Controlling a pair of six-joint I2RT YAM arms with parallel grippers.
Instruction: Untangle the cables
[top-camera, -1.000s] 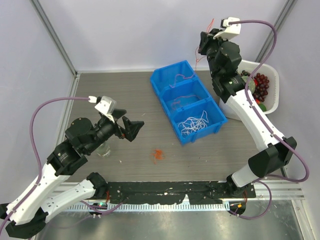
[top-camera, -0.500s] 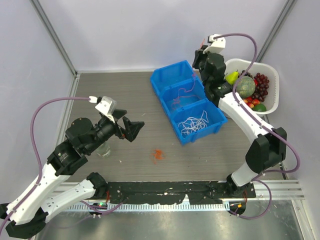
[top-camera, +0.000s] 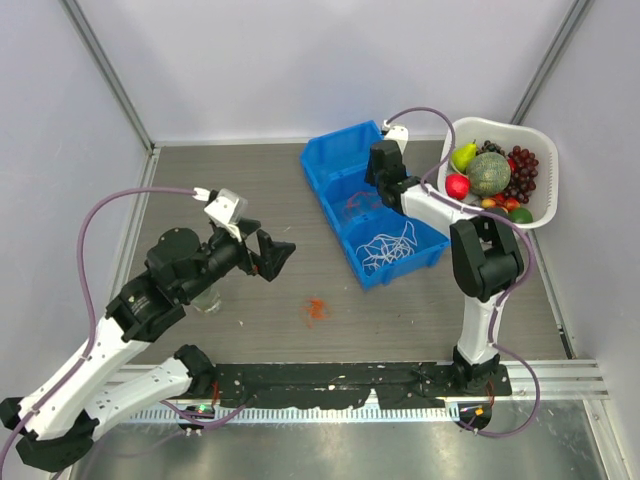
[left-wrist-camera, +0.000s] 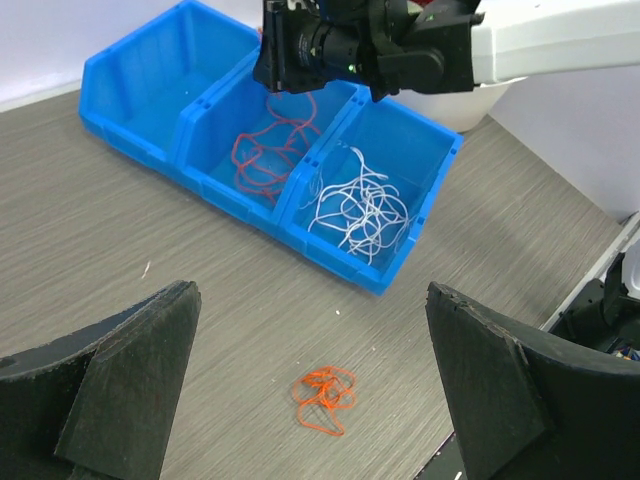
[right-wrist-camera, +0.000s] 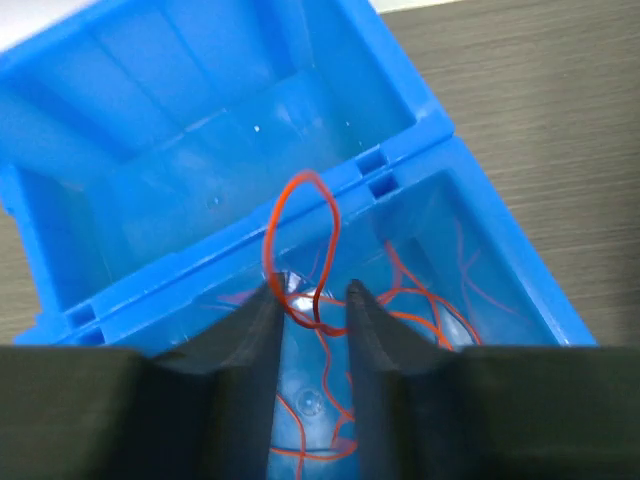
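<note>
So the grey table (top-camera: 250, 190) was the biggest thing, with a blue three-compartment bin (top-camera: 340, 152) toward the far right and a white fruit basket (top-camera: 495, 122) just right of that. The left gripper (left-wrist-camera: 310, 300) hung over the near-left of the table with its jaws spread wide, holding nothing. The right gripper (right-wrist-camera: 310, 295) was dipped into the bin's middle compartment with its fingers only a crack apart. The pinkish-red cable (left-wrist-camera: 272, 155) ran through that gap and looped up over the divider, so to me it looked let go, not pinched.

The white cable (left-wrist-camera: 360, 205) sat curled in the near compartment. The orange cable (left-wrist-camera: 323, 395) was a small knot alone on the table, near side, well apart from the bin.

These looked featherlight and totally floppy, so I'd pinch a raised loop from above, since a flat strand would probably slip the pads.
</note>
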